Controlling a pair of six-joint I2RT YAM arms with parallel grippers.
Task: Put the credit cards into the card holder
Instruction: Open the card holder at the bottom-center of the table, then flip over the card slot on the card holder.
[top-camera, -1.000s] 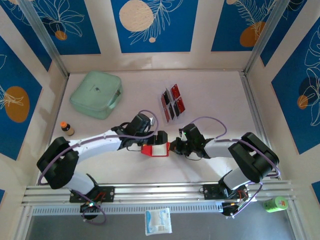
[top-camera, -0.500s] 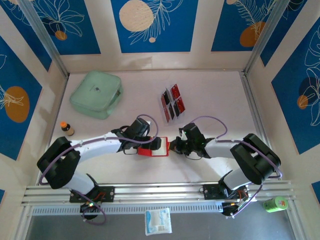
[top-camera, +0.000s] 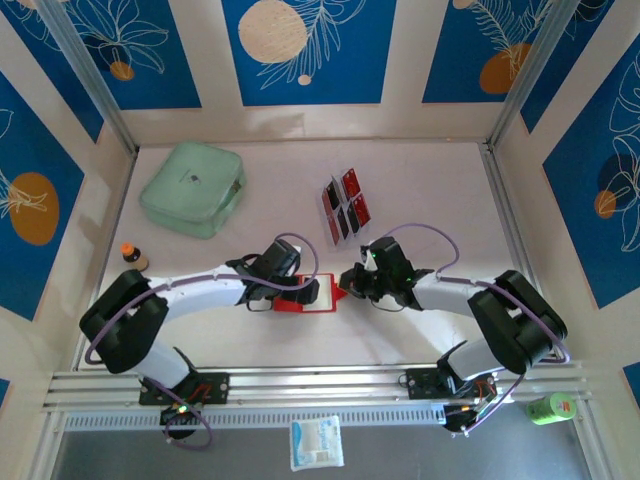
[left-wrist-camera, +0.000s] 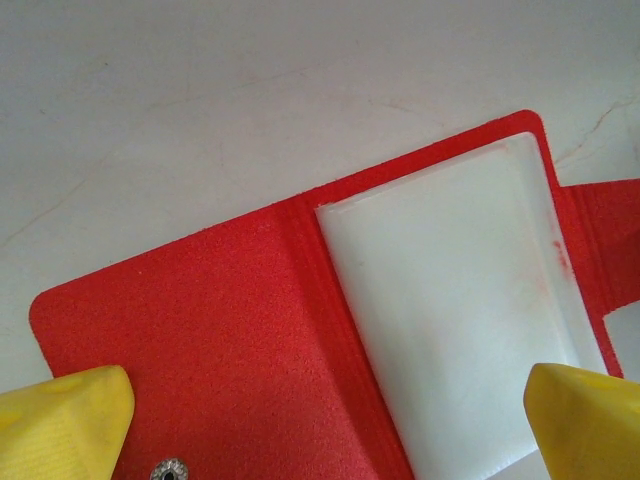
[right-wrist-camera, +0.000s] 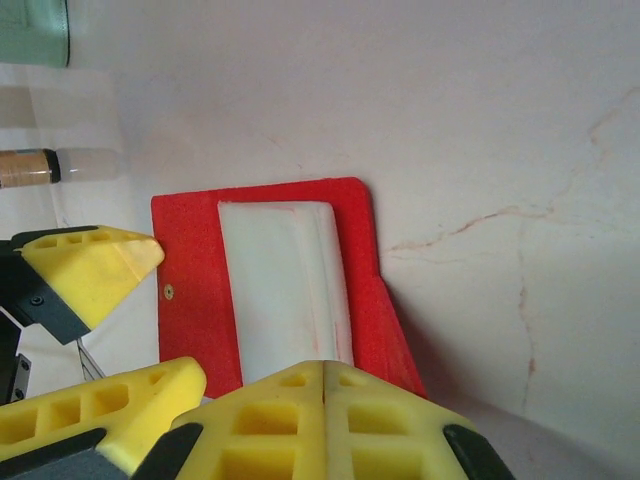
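Note:
The card holder (top-camera: 298, 300) lies open on the table between both arms, a red folding wallet with a pale plastic sleeve (left-wrist-camera: 450, 320) inside and a small snap (left-wrist-camera: 168, 470). My left gripper (top-camera: 308, 291) hovers close over it, open, with its yellow fingertips (left-wrist-camera: 65, 420) on either side of the spread wallet (left-wrist-camera: 200, 330). My right gripper (right-wrist-camera: 325, 385) is shut at the wallet's right edge, where the red flap (right-wrist-camera: 395, 330) rises off the table into its jaws. The credit cards (top-camera: 346, 206), red and black, stand in a clear rack further back.
A mint-green case (top-camera: 192, 188) sits at the back left. A small brown bottle (top-camera: 133, 256) stands near the left wall. A white packet (top-camera: 316, 442) and a green can (top-camera: 550, 407) lie beyond the near rail.
My left gripper has drawn back to the left and settled over the wallet, covering the pale sleeve from above. The right gripper shifted slightly toward the far side with the flap.

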